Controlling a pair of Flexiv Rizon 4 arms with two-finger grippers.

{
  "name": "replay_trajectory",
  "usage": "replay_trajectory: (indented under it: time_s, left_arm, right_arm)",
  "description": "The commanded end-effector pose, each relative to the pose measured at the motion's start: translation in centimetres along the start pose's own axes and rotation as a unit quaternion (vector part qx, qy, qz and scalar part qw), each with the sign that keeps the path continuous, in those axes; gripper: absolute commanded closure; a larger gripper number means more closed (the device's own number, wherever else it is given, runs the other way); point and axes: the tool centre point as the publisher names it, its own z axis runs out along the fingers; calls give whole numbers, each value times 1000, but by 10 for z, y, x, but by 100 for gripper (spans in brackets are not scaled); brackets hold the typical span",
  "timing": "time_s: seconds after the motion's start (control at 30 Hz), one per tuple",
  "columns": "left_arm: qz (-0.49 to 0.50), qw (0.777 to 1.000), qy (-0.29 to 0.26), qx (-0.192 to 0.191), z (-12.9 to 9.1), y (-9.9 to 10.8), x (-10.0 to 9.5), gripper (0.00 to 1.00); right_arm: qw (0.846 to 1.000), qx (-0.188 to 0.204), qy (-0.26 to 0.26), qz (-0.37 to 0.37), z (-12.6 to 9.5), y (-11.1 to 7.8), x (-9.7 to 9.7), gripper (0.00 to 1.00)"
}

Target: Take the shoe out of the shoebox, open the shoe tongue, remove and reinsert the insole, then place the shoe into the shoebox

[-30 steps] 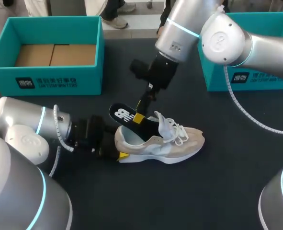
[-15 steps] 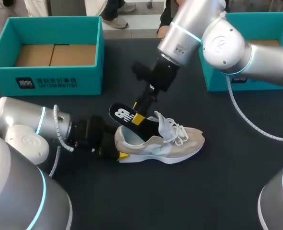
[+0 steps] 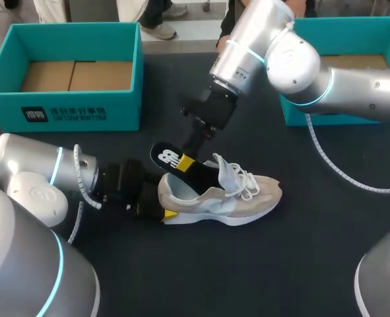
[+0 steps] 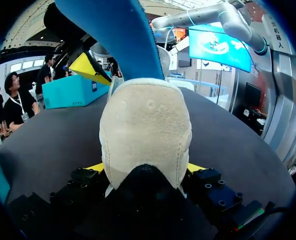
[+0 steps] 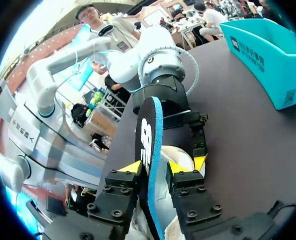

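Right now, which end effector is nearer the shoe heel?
Left. The left end effector is shut on the shoe heel itself; the right end effector is still closing on the insole sticking up out of the shoe, above the heel.

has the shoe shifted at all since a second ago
No. The shoe lies where it was, at the same gap from the left shoebox, its heel still in the left gripper.

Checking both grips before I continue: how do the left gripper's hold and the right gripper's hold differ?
The left gripper clamps the shoe at its heel; the right gripper is still closing on the black insole. The left gripper lies low along the table; the right gripper angles down from above. Only the left is shut on something.
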Motion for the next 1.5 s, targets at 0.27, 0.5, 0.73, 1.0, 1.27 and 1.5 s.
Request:
replay_trajectory:
  time_s: [0.27,0.5,0.73,1.0,1.27,1.5]
  left_arm:
    - [0,1000,-1,0,2,2,0,100]
    - [0,1000,-1,0,2,2,0,100]
    - [0,1000,-1,0,2,2,0,100]
    - [0,1000,-1,0,2,2,0,100]
    - [0,1000,-1,0,2,2,0,100]
    - [0,1000,-1,0,2,2,0,100]
  right_arm:
    - [1000,-10,23,-5,-1,14,0,100]
    - [997,-71,4,-22,-37,58,10,100]
    - [988,-135,-69,-28,-75,90,14,100]
    - [988,-135,-69,-28,-75,90,14,100]
    - [988,-135,-69,-28,-75,90,14,100]
    - [979,-180,-88,-27,-85,94,20,100]
